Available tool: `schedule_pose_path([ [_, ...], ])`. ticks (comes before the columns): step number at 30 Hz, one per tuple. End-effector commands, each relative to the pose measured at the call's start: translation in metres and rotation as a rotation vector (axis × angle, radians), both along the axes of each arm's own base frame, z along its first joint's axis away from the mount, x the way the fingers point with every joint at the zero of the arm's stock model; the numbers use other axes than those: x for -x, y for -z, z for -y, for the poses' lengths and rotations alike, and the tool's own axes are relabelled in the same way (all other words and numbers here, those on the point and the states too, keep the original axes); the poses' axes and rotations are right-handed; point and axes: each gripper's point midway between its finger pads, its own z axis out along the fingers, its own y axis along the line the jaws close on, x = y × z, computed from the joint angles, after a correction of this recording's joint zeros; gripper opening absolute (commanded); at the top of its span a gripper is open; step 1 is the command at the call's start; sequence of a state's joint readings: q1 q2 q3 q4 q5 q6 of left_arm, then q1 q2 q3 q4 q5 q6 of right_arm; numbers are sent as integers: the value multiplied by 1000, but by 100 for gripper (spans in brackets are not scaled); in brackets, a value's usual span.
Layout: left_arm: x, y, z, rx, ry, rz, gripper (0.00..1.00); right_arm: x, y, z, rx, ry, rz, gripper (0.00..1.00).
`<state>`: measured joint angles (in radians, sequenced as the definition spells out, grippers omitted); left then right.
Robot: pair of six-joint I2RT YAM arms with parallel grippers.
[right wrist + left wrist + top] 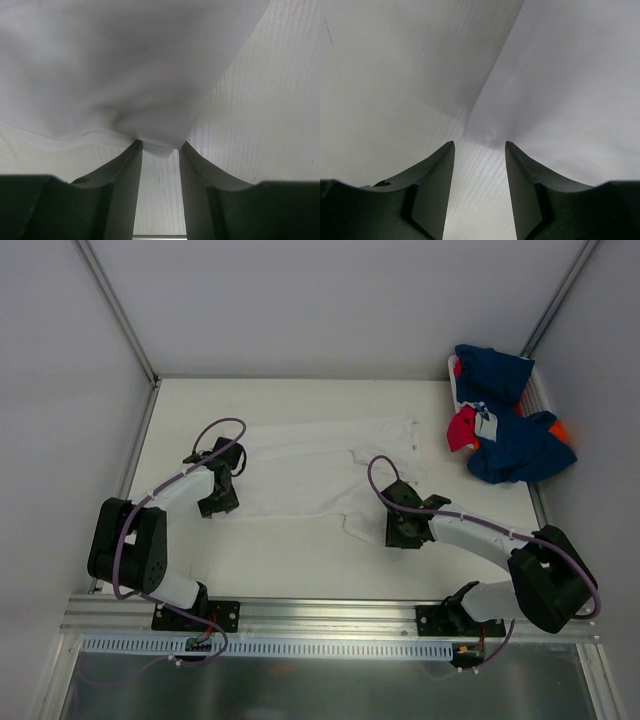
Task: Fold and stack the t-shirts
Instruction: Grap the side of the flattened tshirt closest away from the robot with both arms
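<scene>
Right hand (400, 530), nearest the bases: fingers moderately apart, with the near hem of the white shirt (310, 475) bunched at the tips. The hem is not pinched.

Left hand (220, 495): fingers apart and holding nothing, with the shirt's left corner lying just ahead of the tips.

The shirt lies flat on the desk (300, 560), long axis left to right, stretching away from both hands. Judged next: each hand grips its own edge.

Far right: the basket (543, 392) holds navy shirts (515, 445), a red one (461, 430) and some orange cloth (563, 430), unfolded.
</scene>
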<state>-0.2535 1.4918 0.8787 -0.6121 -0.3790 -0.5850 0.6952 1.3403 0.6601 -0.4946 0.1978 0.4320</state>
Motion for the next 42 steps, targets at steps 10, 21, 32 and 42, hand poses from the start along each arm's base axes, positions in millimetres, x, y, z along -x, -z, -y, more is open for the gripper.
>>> schedule_pose_path([
  [10,29,23,2,36,-53,-109,45,0,11,-30,-102,-31,-9,38],
  [21,16,37,9,49,-46,-133,30,1,7,-27,-90,-32,1,39],
  [32,16,37,9,49,-43,-133,2,-3,16,-31,-75,-35,-14,20],
  [42,-5,-1,6,31,7,-14,0,-22,-23,-22,-3,-53,69,0],
])
